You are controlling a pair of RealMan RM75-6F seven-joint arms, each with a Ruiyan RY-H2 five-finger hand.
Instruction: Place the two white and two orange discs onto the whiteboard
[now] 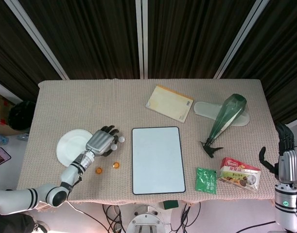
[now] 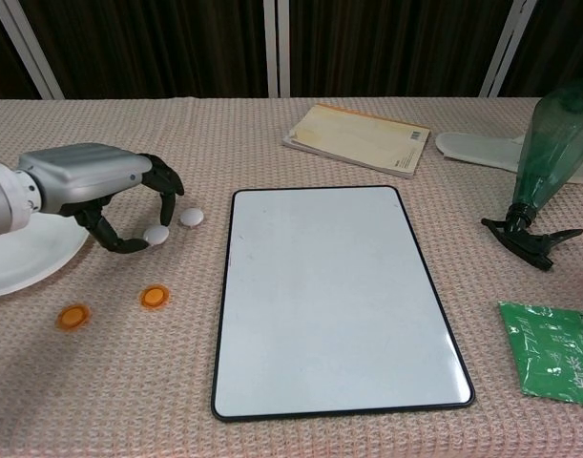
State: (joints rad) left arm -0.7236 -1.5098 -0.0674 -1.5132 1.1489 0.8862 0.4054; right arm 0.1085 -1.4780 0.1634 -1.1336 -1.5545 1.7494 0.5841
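Your whiteboard (image 2: 337, 296) lies flat in the middle of the table, black-rimmed, its white face bare, long side running away from you. Off its left edge sit all four discs. Two small white ones lie near the top corner: one (image 2: 191, 217) free on the cloth, the other (image 2: 156, 234) just left of it, right at the left hand's dark fingertips. Closer to you, two orange discs lie flat: one (image 2: 155, 297) nearer the board, one (image 2: 73, 316) further left.
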